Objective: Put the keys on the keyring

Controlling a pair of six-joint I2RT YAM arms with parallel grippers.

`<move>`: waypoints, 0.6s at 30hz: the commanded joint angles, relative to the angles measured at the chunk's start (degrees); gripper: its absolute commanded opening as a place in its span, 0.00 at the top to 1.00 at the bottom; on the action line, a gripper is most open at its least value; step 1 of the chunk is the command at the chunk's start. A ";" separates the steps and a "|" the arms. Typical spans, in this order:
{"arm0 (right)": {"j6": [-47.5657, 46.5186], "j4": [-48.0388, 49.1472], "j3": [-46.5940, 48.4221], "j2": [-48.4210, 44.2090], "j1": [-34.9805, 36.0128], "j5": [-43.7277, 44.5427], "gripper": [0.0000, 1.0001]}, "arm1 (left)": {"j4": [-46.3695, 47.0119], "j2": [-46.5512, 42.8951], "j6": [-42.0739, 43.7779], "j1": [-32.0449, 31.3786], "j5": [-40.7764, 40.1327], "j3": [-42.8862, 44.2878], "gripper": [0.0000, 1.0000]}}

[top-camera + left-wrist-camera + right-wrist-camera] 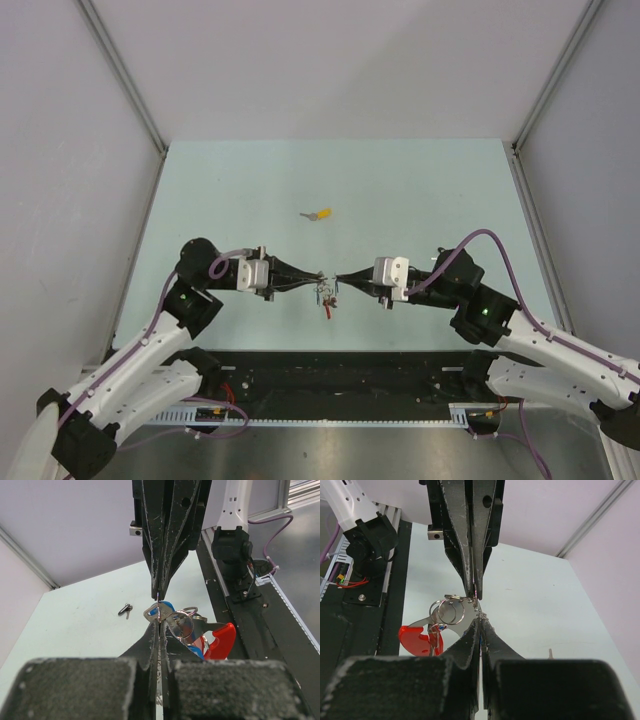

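Keyring: the small silver keyring (pixel 452 611) is up in the air, between the tips of the two claws. It shows as round loops of wire.
Blue key: a silver key with a blue cap (pixel 156 612) sits right by the ring, touching the claw tips.
Red strap: a red strap (pixel 220 639) hangs down from the ring, on the side near the robot.
Bunch: ring and strap make one little bunch (pixel 327 292). It hangs well above the near middle of the table.
Left claw: the left claw (pixel 317 276) is pressed together. Its tip pinches the bunch from the left. I cannot tell which piece it has.
Right claw: the right claw (pixel 339 279) is pressed together too. Its tip holds the blue key, apart from the bunch.
Claw tips: they point at each other and almost touch.
Yellow key: a key with a yellow cap (pixel 321 213) lies flat by itself, farther back, well apart from the bunch.
Table: the table (pixel 420 190) is pale green, with grey walls on three sides.
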 commanded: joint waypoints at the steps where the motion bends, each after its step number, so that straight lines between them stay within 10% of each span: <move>1: 0.65 3.19 -0.23 -0.36 -0.20 -1.33 1.00 | 3.16 0.40 -1.27 0.23 2.33 0.17 1.00; 18: 0.30 2.22 -0.14 -0.53 -0.37 -6.69 1.00 | 2.99 1.19 -0.65 0.41 8.39 0.35 1.00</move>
